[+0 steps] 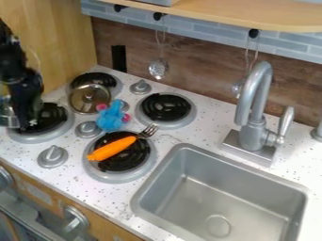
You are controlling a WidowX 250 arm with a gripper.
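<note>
My gripper [26, 123] hangs at the left side, low over the left burner [52, 116]. A shiny metal object [7, 113], cut off by the left edge, is right beside it; whether the two touch, I cannot tell. To the right of the gripper, a small round metal pan or lid [89, 98] leans between the left and back burners. Next to that sits a blue toy [111, 116] with pink ends. An orange carrot-like toy [111, 148] lies diagonally on the front burner, and a silver fork [148, 131] is at its upper right end.
Grey knobs [52, 156] stand among the burners. The metal sink [220, 197] is at lower right, with a tall grey faucet [253, 108] behind it. Utensils, one a slotted ladle [158, 68], hang from hooks under the wooden shelf [232, 14]. A wooden panel [56, 37] rises at the back left.
</note>
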